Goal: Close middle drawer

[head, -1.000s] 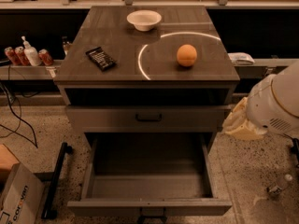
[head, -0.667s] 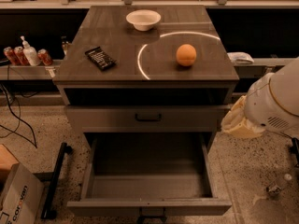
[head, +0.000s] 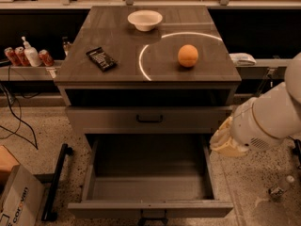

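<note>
- Shows the middle drawer [head: 150, 185] pulled far out of the cabinet toward the camera, with nothing visible inside. Its flat front is lowest in view, with a small dark handle [head: 153, 216] at the centre.
- Puts the gripper [head: 226, 144] off the drawer's right side, just beside the right wall toward the back and well apart from the front panel. Impossible to tell whether touching that wall, but closed.
- Hangs from a pale arm [head: 270, 117] reaching in from the right edge.
- Has the upper drawer [head: 149, 118] shut just above.
- Carries a white bowl [head: 145, 20], an orange [head: 187, 55] and a dark packet [head: 101, 59] on the counter [head: 122, 39], none in the drawer's path.
- Looks stiff and boxy, probably fairly light while empty, and likely to slide straight back under a steady push.
- Needs no grasp: best pressed flat against the front panel, near the middle by the handle, so as not to twist in the cabinet.
- Risks skewing and jamming if pushed at one corner; the handle seems too small and low for a sure pinch.
- Calls first for bringing the gripper round to the front. Closing judged not yet begun, with the full travel left.
- Could set the orange rolling if slammed home.
</note>
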Available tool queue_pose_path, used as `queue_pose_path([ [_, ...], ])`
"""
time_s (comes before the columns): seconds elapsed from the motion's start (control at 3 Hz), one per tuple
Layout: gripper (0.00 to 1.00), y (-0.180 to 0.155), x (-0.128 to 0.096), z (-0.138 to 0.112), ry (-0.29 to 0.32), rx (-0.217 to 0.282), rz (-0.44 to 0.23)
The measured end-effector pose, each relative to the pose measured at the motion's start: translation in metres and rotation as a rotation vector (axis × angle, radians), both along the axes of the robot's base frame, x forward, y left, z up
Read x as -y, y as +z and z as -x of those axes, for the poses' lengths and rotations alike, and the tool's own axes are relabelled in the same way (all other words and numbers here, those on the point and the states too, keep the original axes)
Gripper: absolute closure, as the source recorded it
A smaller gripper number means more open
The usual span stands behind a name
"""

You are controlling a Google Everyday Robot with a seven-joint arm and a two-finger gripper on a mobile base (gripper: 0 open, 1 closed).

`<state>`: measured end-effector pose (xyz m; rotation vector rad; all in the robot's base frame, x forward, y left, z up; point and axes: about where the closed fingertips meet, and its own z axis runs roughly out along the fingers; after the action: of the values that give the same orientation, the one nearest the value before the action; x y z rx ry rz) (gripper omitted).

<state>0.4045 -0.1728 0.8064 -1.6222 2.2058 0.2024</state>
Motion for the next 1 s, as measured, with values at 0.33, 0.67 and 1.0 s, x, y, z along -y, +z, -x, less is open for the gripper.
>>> queue_pose_path([
  [0.33,1.00,-0.048,-0.015,0.013,0.032,-0.055,-0.080],
  [0.67,1.00,-0.097,-0.025,0.026,0.022,-0.108,-0.113],
  [1.0,1.00,-0.145,-0.029,0.038,-0.024,-0.190,-0.137],
])
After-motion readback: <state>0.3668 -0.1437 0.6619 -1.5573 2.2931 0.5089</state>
